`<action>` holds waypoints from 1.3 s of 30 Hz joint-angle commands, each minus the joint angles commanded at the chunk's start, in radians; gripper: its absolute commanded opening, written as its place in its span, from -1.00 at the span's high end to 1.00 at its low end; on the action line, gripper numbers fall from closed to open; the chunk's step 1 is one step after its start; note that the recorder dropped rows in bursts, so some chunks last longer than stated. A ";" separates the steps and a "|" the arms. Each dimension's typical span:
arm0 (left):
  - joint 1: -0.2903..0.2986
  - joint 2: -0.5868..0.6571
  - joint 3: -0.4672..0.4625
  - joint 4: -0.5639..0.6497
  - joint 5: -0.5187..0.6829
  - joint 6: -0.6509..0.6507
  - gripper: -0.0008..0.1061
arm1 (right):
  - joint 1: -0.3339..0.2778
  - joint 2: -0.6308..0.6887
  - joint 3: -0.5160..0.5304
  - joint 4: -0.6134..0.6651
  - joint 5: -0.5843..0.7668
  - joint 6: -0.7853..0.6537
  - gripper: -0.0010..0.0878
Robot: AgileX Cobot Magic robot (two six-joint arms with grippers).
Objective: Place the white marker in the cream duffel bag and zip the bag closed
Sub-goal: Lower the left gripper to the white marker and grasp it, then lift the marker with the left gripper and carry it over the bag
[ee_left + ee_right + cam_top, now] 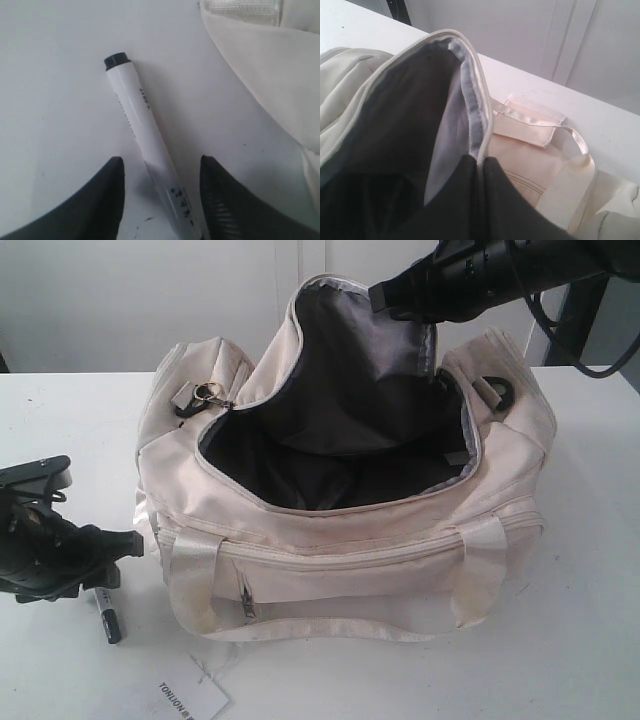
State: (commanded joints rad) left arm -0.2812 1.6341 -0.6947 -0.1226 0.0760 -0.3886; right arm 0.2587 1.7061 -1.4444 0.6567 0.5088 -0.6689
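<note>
The cream duffel bag [350,540] stands unzipped in the middle of the white table, its dark lining showing. My right gripper [405,295] is shut on the bag's rear top flap [470,90] and holds it up, so the mouth stays wide. Left of the bag lies the white marker [145,135] flat on the table, black cap end pointing toward the wrist; its black end [108,625] and some of its white barrel show in the exterior view. My left gripper [161,167] is open and low over the marker, one finger on each side of the barrel, neither touching it.
A white paper tag [190,698] with printed text lies near the table's front edge. The bag's satin handle [300,625] droops onto the table in front. A black strap ring [498,390] sits at the bag's right end.
</note>
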 joint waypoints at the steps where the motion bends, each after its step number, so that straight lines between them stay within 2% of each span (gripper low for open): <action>1: 0.000 0.001 0.000 0.000 0.000 0.000 0.01 | 0.000 0.000 0.000 0.000 0.000 0.000 0.98; 4: 0.000 0.000 0.000 0.006 0.000 0.000 0.06 | 0.000 0.000 0.000 0.000 0.000 0.000 0.98; 10: 0.000 0.000 0.000 0.057 0.004 0.003 0.49 | 0.000 0.000 0.000 -0.002 0.000 0.000 0.98; 15: 0.000 0.000 0.000 0.070 0.005 0.003 0.70 | 0.000 0.000 0.000 -0.002 0.000 0.000 0.98; 18: 0.000 0.000 0.000 0.072 0.015 0.020 0.96 | 0.000 0.000 0.000 -0.002 0.000 0.000 0.98; 25: 0.000 -0.035 0.000 0.075 0.029 0.077 0.99 | 0.000 0.000 0.000 -0.002 -0.002 0.000 0.98; 34: 0.000 -0.324 -0.008 0.075 0.108 0.233 0.99 | 0.000 0.000 0.000 -0.002 -0.010 0.000 0.98; 38: 0.000 -0.418 -0.047 0.075 0.168 0.264 0.99 | 0.000 0.000 0.000 -0.002 -0.010 0.000 0.98; 39: 0.000 -0.449 -0.082 0.075 0.222 0.302 0.99 | 0.000 0.000 0.000 -0.002 -0.010 0.000 0.98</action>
State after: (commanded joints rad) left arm -0.2812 1.1856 -0.7766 -0.0474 0.2982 -0.0867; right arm 0.2587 1.7061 -1.4444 0.6543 0.4987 -0.6689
